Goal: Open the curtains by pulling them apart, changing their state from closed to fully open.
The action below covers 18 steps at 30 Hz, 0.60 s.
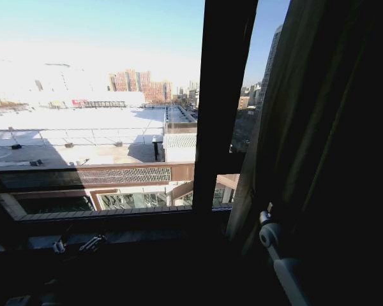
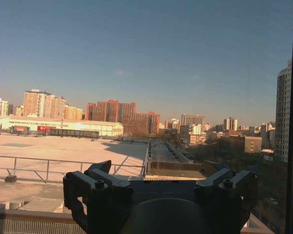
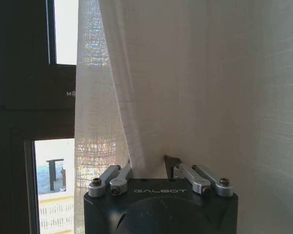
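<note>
The window (image 1: pixel 96 127) is taking up most of what I am seeing from my head: bare glass across the left and middle, with rooftops and sky beyond. A dark frame bar (image 1: pixel 220 102) is standing upright right of centre, and a dark sill is running across the near bottom.

The curtain (image 1: pixel 319 127) is hanging at the far right of the window, bunched into tall folds. Its long axis is running straight up and down, pleats vertical from the top of my view to below the sill line. Its left edge is falling just right of the frame bar, leaning slightly rightward as it rises, with a thin strip of glass showing between bar and fabric near the top. Everything left of that edge is open glass; to the right the fabric is running out of my view.

My right arm (image 1: pixel 274 245) is reaching up from the lower right, right against the curtain's lower folds. In my right wrist view, my right gripper (image 3: pixel 147 168) is pressing into the curtain (image 3: pixel 195 87): a fold of the sheer cloth is running down between my fingers (image 3: pixel 172 163), which are drawn in close on it, but I am not gripping the fabric yet.

My left gripper (image 2: pixel 158 183) is pointing at the bare glass, fingers spread wide and holding nothing, with only the city beyond.
</note>
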### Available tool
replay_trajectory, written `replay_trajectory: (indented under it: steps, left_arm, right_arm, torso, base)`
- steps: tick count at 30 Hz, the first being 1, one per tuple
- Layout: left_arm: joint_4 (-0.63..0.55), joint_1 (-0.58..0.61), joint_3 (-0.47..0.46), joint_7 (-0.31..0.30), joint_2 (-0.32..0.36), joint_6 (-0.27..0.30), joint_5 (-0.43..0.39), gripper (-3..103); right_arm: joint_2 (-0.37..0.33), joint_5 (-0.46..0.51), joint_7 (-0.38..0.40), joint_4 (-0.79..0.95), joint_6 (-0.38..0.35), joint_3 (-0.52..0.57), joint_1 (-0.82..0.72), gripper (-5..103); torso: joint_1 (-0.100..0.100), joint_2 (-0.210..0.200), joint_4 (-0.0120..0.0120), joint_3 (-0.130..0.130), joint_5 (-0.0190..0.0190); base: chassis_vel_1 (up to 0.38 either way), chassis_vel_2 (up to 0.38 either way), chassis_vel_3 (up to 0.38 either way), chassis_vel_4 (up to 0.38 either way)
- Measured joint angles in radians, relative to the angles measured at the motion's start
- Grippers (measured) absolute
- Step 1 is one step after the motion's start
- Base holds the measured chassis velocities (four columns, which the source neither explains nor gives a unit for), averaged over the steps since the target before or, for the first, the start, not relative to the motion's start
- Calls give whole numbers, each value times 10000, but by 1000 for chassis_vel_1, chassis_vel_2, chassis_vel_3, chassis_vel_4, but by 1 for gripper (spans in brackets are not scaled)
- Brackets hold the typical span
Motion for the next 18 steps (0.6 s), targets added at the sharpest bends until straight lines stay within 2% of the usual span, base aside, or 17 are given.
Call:
replay_trajectory:
  steps: [3, 4, 5, 7, 9, 18]
  left_arm:
    - [-52, -39, -8, -4, -1, 10, -23, 100]
    - [-52, -39, -8, -4, -1, 10, -23, 100]
    - [-62, -40, 3, -4, -23, 11, -26, 100]
    - [-69, -40, 20, -4, -42, 12, -27, 100]
    - [-82, -40, 40, -4, -62, 13, -27, 100]
    - [-66, -60, 67, 0, -102, 13, -29, 100]
  right_arm:
    - [-102, 36, -164, 187, 38, -45, -43, 13]
    - [-102, 36, -164, 187, 38, -45, -43, 13]
    - [-127, 47, -249, 269, 97, -49, -95, 8]
    - [-144, 50, -332, 346, 175, -51, -167, 8]
    - [-155, 48, -477, 461, 261, -47, -320, 1]
    - [-201, 42, -711, 617, 306, 20, -612, 0]
  torso:
    - [0, 0, 1, -1, -1]
    - [0, 0, 1, -1, -1]
    - [0, 0, 1, -1, -1]
    - [-1, 0, 1, 0, -1]
    - [0, 0, 1, -1, 0]
    - [-1, 0, 0, -1, -1]
  base:
    - [0, 0, 0, 0]
    - [0, 0, 0, 0]
    - [0, 0, 0, 0]
    - [0, 0, 0, 0]
    - [0, 0, 0, 0]
    - [0, 0, 0, 0]
